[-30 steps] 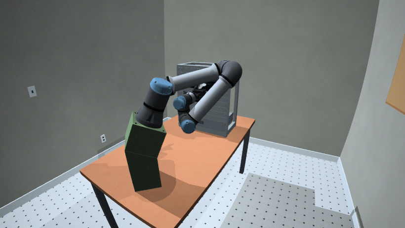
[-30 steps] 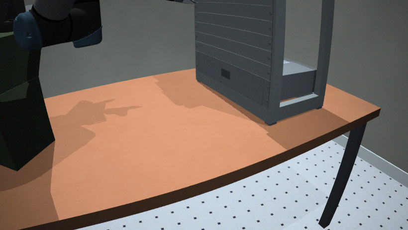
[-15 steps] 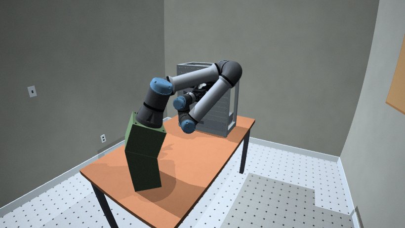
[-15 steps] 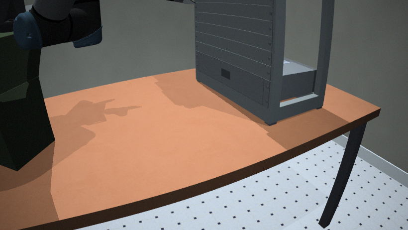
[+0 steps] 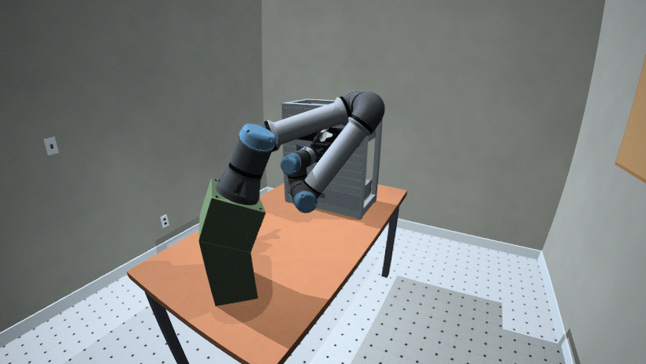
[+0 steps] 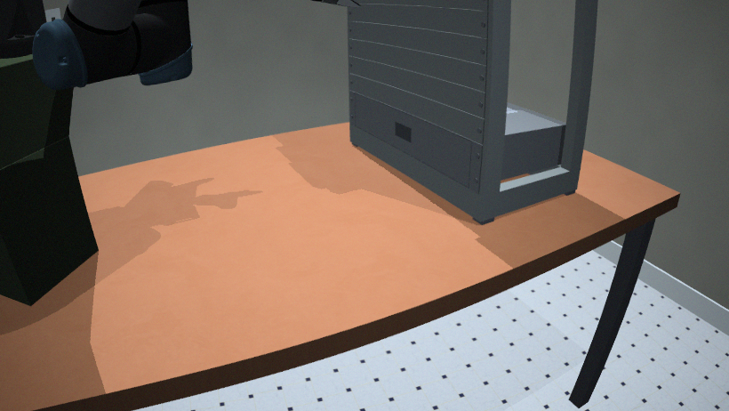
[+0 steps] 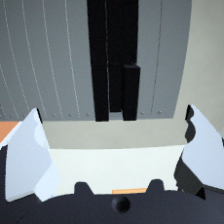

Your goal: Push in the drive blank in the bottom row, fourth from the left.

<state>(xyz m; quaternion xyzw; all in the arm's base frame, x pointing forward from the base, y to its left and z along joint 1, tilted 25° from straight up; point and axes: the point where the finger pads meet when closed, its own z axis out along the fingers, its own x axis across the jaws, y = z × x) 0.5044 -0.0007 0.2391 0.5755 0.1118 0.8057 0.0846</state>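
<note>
Item: grey slatted metal rack [image 5: 366,149], upper centre on the orange table [image 5: 280,253]; pale two-jaw gripper [image 7: 114,146] spread wide, holding nothing (target blank not identifiable among dark protruding bars [image 7: 130,93]); risk: off-centre shove skids or tips it.

The grey six-joint arm with blue joint caps [image 5: 311,120] rises from its tilted green base, goes up to a high elbow and folds back down. The two-jaw tool [image 7: 114,146] is fully open, its pale fingers wide apart with nothing between them.
</note>
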